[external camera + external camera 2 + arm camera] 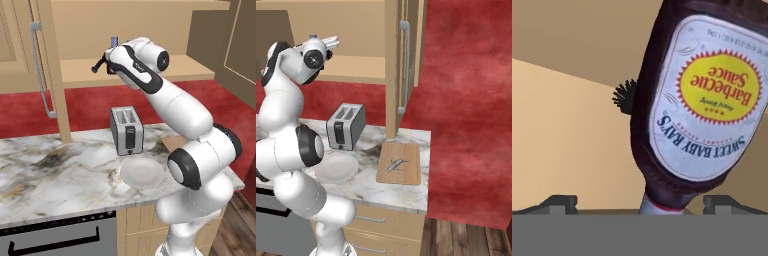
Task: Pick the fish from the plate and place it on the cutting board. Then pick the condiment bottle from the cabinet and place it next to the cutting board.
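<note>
Filling the hand view, the condiment bottle (699, 105) is dark purple-brown and glossy, seen upside down, neck toward the finger tips. Its oval white label carries a yellow sunburst reading "Barbecue Sauce" and, below, "SWEET BABY RAY'S". Both dark tips of the gripper (640, 202) stand wide apart on either side of the neck, clear of it and holding nothing. A small black bristly brush (625, 96) pokes out behind the bottle.

On the left base view the bottle's blue cap (114, 40) shows just above the hand, on the tan wooden cabinet shelf (185, 67), whose door has a long grey bar handle (41, 70).

Below, a grey-veined marble counter (368, 185) carries a boxy silver toaster (345, 126), a round white plate (336, 168) bare near the front edge, and at the right end a light wooden cutting board (406, 172) with the slim silvery fish (396, 164) lying on it. Red walls surround the scene.
</note>
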Robot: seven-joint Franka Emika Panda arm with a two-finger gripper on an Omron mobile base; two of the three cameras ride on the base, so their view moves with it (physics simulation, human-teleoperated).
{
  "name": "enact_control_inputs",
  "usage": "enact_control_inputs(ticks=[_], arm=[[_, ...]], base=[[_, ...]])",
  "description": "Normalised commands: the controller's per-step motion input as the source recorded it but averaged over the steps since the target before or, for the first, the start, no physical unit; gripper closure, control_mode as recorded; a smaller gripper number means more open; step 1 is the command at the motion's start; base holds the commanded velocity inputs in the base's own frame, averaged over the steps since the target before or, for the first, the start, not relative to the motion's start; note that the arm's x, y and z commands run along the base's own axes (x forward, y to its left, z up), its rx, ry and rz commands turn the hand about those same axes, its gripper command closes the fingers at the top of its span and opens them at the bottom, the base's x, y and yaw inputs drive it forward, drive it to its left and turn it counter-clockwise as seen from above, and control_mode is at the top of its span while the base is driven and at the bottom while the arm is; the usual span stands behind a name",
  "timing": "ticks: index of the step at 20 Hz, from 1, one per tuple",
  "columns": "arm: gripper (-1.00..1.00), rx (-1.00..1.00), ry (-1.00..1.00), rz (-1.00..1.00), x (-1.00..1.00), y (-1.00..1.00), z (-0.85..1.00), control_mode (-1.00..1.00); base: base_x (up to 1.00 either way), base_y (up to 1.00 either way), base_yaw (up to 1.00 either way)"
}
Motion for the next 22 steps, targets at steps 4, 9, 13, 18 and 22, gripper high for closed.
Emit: enact_control_inputs(ticks=[4,9,13,18,22], arm=[[-1.0,0.0,0.04,0.0,-0.01,0.12,0.07,-1.0],[-1.0,0.0,0.02,0.0,-0.03,0.2,0.04,-1.0],[-1.0,0.0,0.01,0.0,-0.04,0.25,0.02,-1.0],[-1.0,0.0,0.0,0.0,-0.11,0.22,0.04,-1.0],[-1.0,0.0,0.0,0.0,-0.23,0.08,0.09,-1.0]], base=[[0.0,0.0,0.0],[0.0,0.0,0.0],[0.0,0.0,0.0],[0.0,0.0,0.0],[0.0,0.0,0.0]])
